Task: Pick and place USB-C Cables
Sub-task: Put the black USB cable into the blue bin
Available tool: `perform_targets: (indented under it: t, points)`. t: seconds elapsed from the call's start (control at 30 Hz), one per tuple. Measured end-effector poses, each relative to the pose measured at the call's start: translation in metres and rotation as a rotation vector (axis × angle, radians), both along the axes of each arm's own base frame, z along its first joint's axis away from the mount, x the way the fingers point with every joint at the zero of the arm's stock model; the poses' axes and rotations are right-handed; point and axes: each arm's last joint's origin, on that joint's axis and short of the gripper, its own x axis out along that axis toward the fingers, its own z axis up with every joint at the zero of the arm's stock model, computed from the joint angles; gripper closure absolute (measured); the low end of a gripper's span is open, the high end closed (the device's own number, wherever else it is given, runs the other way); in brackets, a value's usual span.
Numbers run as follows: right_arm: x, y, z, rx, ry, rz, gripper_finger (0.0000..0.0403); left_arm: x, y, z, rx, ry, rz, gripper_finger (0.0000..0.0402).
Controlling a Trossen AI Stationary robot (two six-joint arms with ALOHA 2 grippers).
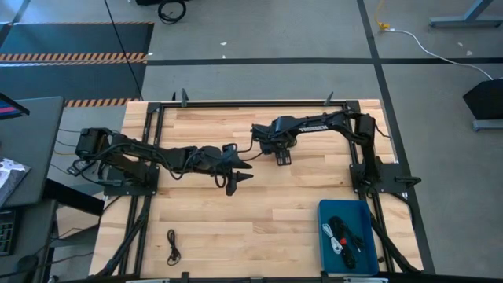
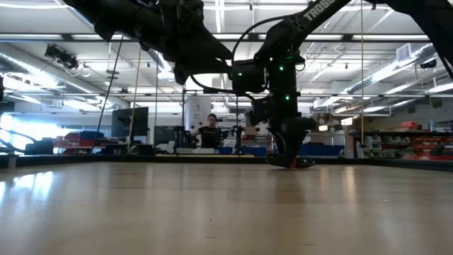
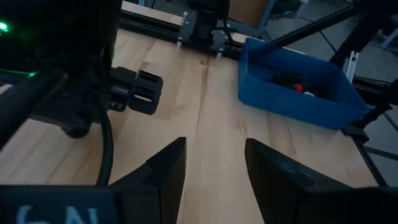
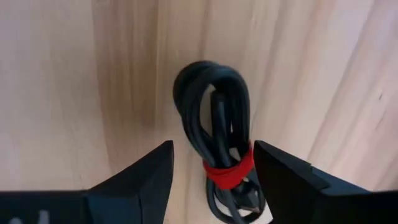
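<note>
A black USB-C cable bundle (image 4: pixel 214 106) with a red band (image 4: pixel 227 173) lies flat on the wooden table. My right gripper (image 4: pixel 212 149) is open and points down over it, one finger on each side of the banded end. In the high view this gripper (image 1: pixel 281 157) stands at the table's middle, toward the far side, and hides the bundle. My left gripper (image 1: pixel 238 177) hangs open above the table's middle with nothing between its fingers (image 3: pixel 214 146). A second black cable (image 1: pixel 173 245) lies near the front left.
A blue tray (image 1: pixel 326 211) stands at the front right corner with several cable bundles inside, black and white; it also shows in the left wrist view (image 3: pixel 298 106). Black frame rails run along the table's edges. Bare wood lies between the grippers and the tray.
</note>
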Motion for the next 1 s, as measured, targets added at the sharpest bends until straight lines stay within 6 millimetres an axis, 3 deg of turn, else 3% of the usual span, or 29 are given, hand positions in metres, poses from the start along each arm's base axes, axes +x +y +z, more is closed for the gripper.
perform_targets:
  t: [0.33, 0.63, 1.0]
  points:
    - [-0.0001, -0.0004, -0.0002, 0.043, -0.022, -0.045, 0.0241, 0.0, 0.0002, 0.0001, 0.002, -0.001, 0.002, 0.023]
    - [0.0005, -0.0005, -0.0002, 0.043, -0.034, -0.071, 0.0377, 0.0001, 0.0001, 0.0002, 0.002, -0.002, 0.002, 0.023]
    - [-0.003, 0.007, -0.0002, 0.058, 0.012, -0.099, 0.0377, 0.0002, 0.0001, 0.0004, 0.001, -0.002, 0.001, 0.023]
